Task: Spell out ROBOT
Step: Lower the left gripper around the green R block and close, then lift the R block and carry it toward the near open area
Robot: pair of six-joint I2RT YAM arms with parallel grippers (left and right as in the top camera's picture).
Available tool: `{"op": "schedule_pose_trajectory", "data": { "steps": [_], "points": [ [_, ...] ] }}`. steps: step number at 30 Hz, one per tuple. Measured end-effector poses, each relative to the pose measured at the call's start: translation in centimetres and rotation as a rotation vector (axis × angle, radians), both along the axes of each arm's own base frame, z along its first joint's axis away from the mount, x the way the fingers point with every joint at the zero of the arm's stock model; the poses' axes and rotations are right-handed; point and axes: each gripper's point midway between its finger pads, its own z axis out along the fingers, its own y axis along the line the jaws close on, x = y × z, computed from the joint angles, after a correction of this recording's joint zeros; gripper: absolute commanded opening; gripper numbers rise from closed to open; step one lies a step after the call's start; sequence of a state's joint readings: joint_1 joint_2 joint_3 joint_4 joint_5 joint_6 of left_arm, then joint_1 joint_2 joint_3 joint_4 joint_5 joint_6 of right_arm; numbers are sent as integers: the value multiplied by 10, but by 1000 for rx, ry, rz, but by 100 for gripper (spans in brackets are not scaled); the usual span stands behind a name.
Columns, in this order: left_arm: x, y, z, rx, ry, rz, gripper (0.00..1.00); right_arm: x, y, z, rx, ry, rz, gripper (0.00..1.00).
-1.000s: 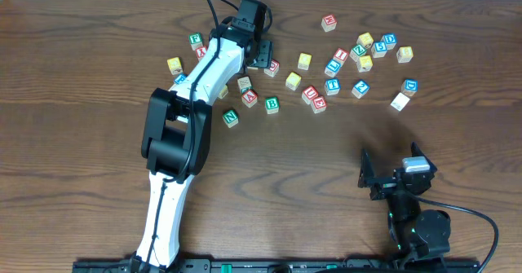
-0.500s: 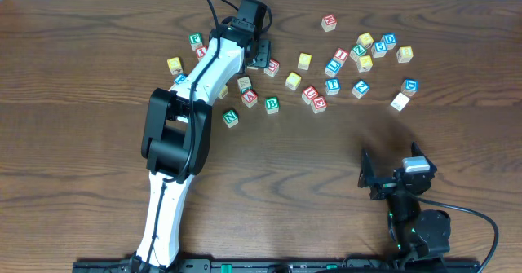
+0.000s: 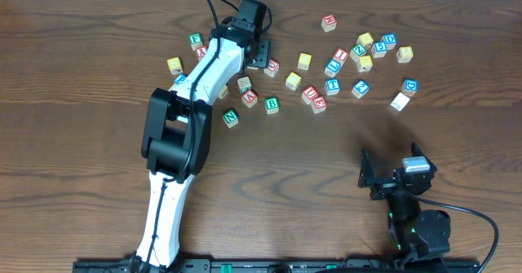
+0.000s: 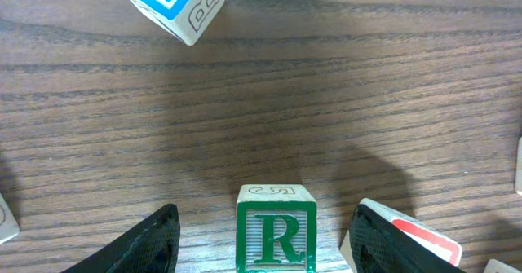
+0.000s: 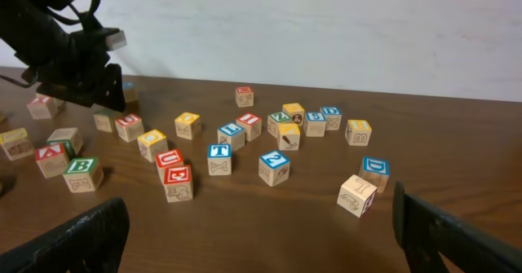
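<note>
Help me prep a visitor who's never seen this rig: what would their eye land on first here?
The white left arm stretched across the dark wooden table into a scatter of colourful letter cubes along its far side. Up close, the left gripper stands open astride a green-bordered R cube. The right gripper sits open at the near right, away from the cubes.

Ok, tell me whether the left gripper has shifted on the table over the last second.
No. In the overhead view the left gripper keeps the same position and the same gap to the green B cube.
</note>
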State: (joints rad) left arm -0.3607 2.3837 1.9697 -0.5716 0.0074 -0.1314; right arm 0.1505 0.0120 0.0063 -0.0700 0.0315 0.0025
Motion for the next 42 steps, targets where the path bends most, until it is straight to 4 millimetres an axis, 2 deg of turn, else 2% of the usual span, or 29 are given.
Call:
{"op": "schedule_pose_trajectory", "data": {
  "steps": [13, 28, 32, 38, 42],
  "points": [
    [-4, 3, -26, 22, 41, 3, 65, 0, 0, 0, 0, 0, 0, 99],
    [3, 0, -24, 11, 12, 3, 65, 0, 0, 0, 0, 0, 0, 99],
    [4, 0, -23, 11, 9, 2, 45, 0, 0, 0, 0, 0, 0, 99],
    [4, 0, -23, 10, 9, 3, 43, 0, 0, 0, 0, 0, 0, 99],
    [4, 0, -23, 10, 9, 5, 35, 0, 0, 0, 0, 0, 0, 99]
  ]
}}
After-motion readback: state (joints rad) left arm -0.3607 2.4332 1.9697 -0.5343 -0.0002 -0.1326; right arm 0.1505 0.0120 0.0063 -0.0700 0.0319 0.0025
